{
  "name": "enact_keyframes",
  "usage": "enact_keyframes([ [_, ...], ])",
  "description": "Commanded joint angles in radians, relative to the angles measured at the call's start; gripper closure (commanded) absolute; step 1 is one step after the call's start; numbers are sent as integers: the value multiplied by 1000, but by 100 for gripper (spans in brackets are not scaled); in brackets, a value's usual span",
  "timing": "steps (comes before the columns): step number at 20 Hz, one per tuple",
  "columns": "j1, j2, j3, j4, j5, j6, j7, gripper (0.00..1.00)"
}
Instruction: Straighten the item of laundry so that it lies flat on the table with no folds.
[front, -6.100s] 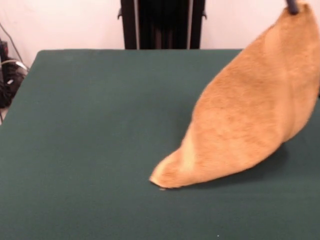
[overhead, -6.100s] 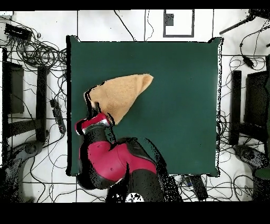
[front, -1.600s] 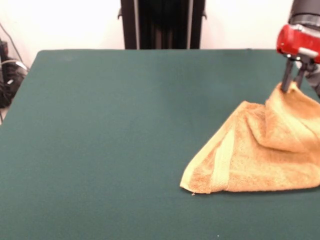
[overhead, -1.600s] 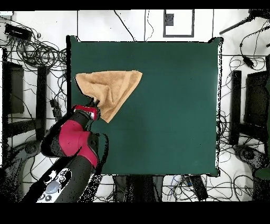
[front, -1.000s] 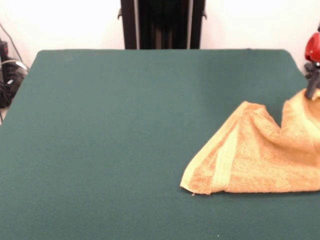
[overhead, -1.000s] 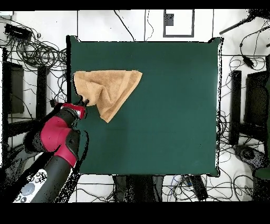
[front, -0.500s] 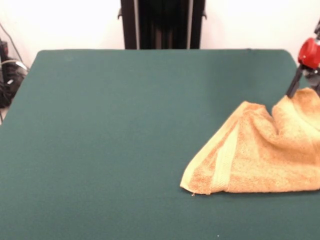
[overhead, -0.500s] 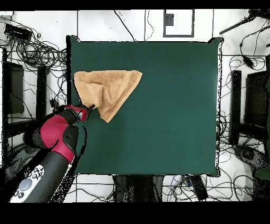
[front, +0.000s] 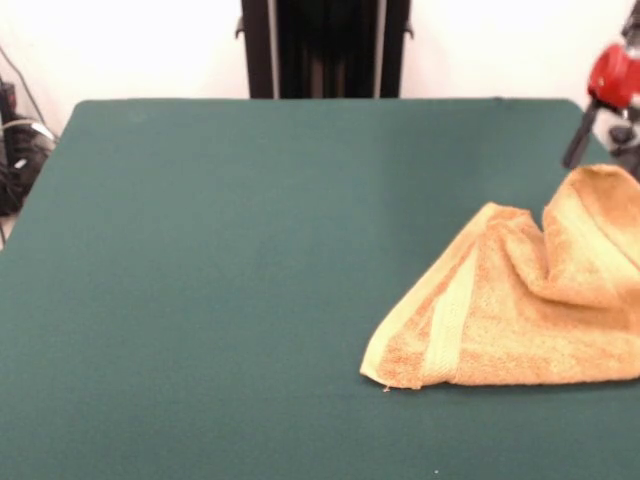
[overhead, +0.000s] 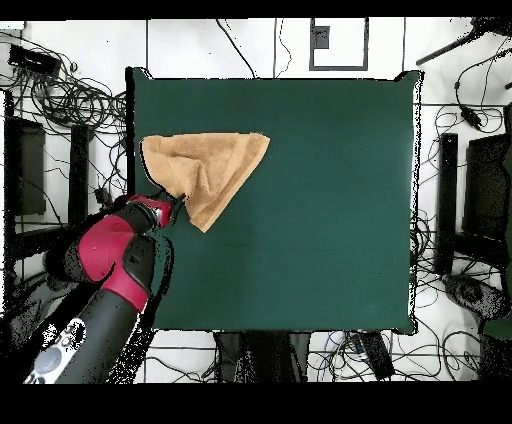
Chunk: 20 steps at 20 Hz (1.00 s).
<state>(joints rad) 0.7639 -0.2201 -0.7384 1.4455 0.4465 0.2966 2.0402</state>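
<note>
I can't make out any writing, label, brand, number or sign in either of my views. The towel (front: 520, 305) shows only its plain woven bands with no lettering I can read, the table (front: 220, 250) is bare green felt, and the red arm (overhead: 115, 250) carries no marking I can read from here.

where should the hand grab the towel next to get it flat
Probably the raised, rumpled corner of the towel nearest the hand, the hump at the front view's right edge. It stands up off the table, so it offers a ridge to pinch from above. The opposite corner, with the pale band, already lies flat, so pulling the hump away from it looks likeliest to spread the folds.
</note>
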Motion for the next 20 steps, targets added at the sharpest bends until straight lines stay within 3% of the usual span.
enact_keyframes([
  [1,-90,-253,123,166,-141,10,-38,0],
  [4,-135,-253,146,166,-213,-33,-34,0],
  [13,-367,-407,342,243,-437,-138,-95,0],
  [20,-498,-447,465,256,-588,-216,-43,0],
])
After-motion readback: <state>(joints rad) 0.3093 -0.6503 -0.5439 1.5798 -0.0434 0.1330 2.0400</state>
